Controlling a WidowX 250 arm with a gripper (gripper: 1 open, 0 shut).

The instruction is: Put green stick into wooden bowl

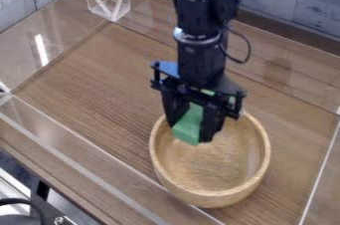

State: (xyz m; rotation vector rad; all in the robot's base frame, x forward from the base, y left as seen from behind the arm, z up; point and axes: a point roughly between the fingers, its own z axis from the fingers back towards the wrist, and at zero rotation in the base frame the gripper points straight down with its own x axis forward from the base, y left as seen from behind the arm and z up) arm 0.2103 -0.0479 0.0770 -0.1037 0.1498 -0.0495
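Observation:
The green stick (192,125) hangs upright between the black fingers of my gripper (194,127), which is shut on it. It hangs over the far-left part of the wooden bowl (233,174), just inside the rim, its lower end down among the bowl's walls. The bowl is round, light wood with visible grain, and sits on the wooden tabletop at the lower right. The arm comes down from the top of the view, gripper pointing straight down.
A clear plastic wall (80,139) runs around the tabletop, with its near edge along the lower left. A small clear stand (106,2) sits at the back left. Grey planks form the backdrop behind the table.

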